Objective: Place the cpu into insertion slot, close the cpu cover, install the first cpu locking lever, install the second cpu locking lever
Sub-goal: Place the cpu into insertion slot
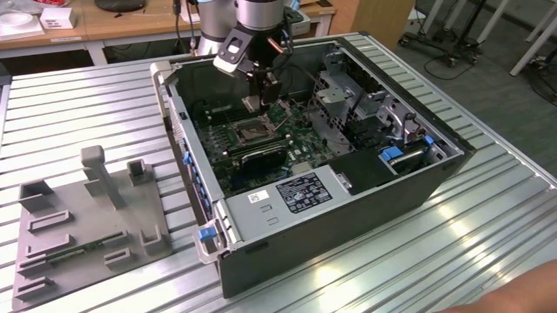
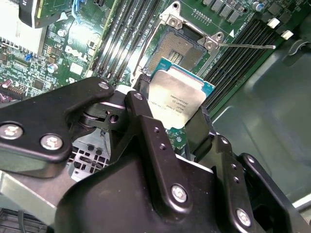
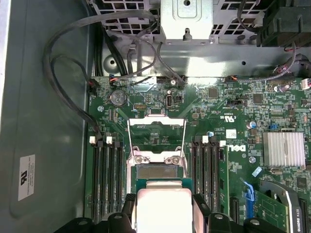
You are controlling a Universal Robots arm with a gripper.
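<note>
The hand (image 2: 170, 115) grips the cpu (image 2: 181, 94) by two opposite edges, its black fingers (image 2: 146, 121) closed on the chip from either side. In the second wrist view the chip's pale silvery face is turned to the camera. In the first wrist view the hand (image 3: 164, 214) holds the cpu (image 3: 164, 203) just short of the insertion slot (image 3: 156, 171) and covers its near edge. The chip is not seated, and the slot's (image 2: 179, 46) dark centre lies bare inside its silvery rim.

The cpu cover (image 3: 156, 155) is swung open on the far side of the slot, with green board showing through its window. A thin metal lever (image 2: 248, 46) sticks out sideways from the socket rim. Long black memory slots (image 3: 109, 174) flank the socket on both sides, all on the green circuit board (image 3: 228, 104), which also carries a finned silver heat sink (image 3: 284, 148). Dark cables (image 3: 63, 63) loop along the case wall.

In the exterior view the hand (image 1: 263, 99) reaches down into the open computer case (image 1: 348, 208), over the insertion slot (image 1: 246, 132). The case lies on a ribbed metal tabletop (image 1: 452, 261). A grey fixture (image 1: 87, 222) sits well apart, toward the exterior view's left.
</note>
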